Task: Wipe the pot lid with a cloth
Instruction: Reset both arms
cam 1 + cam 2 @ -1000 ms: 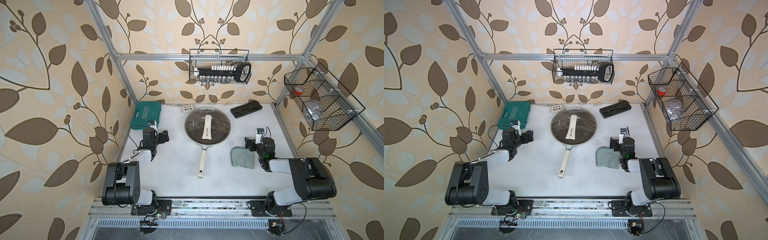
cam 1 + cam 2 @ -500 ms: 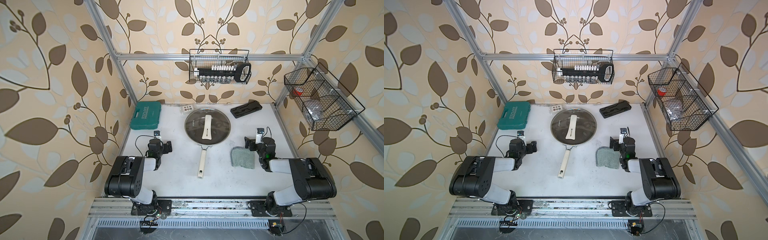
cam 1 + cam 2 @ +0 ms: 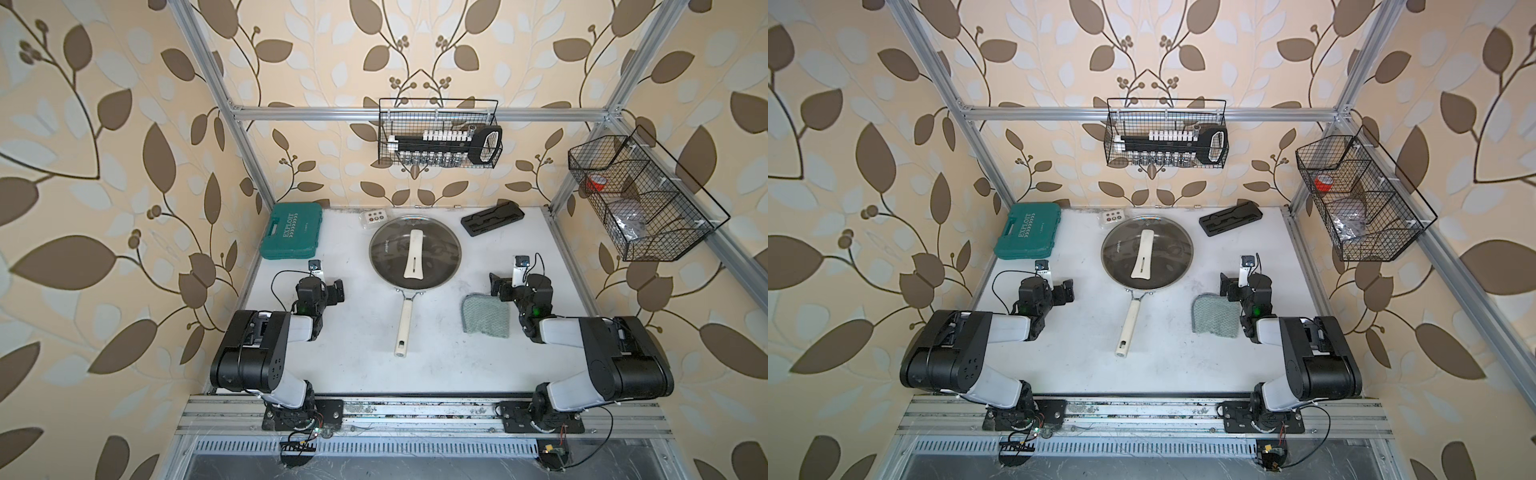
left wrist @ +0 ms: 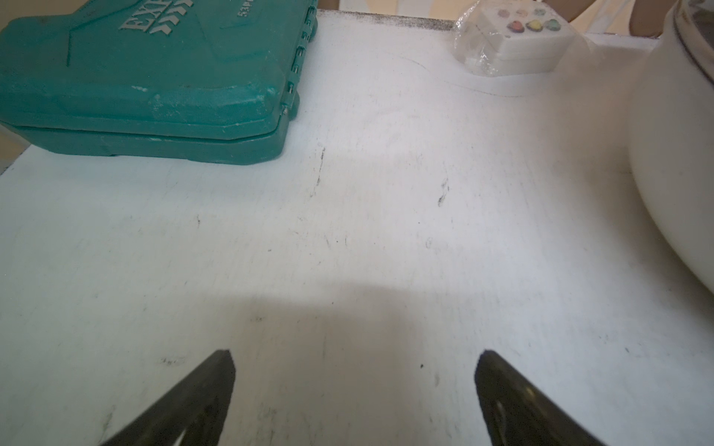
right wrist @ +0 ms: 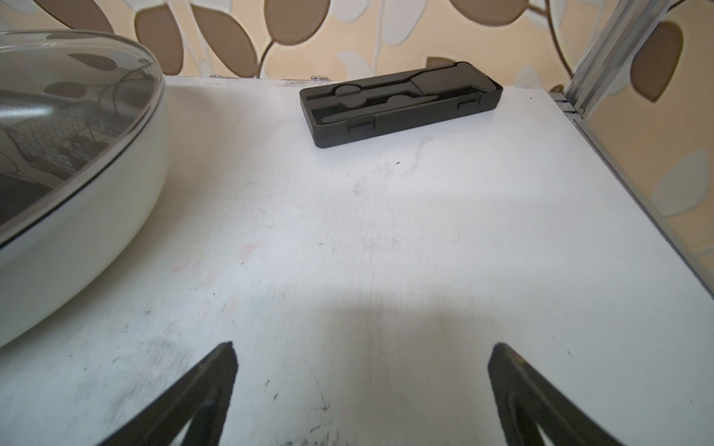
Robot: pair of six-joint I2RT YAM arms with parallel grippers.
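The pot lid [image 3: 415, 253] sits on the pan [image 3: 404, 320] near the counter's [image 3: 374, 365] back edge. The cloth [image 3: 485, 316] lies by the right fingers [image 5: 204, 390], maybe touching. Those and the left fingers [image 4: 201, 397] are spread, empty.

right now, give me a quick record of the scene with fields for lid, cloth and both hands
pot lid: glass, sitting on the frying pan, cream bar handle on top
cloth: flat on the table, right of the pan's handle
left hand: open, empty, over bare table
right hand: open, empty, beside the cloth, not gripping it
back of table: teal tool case, button box, black tray
wiping: not started
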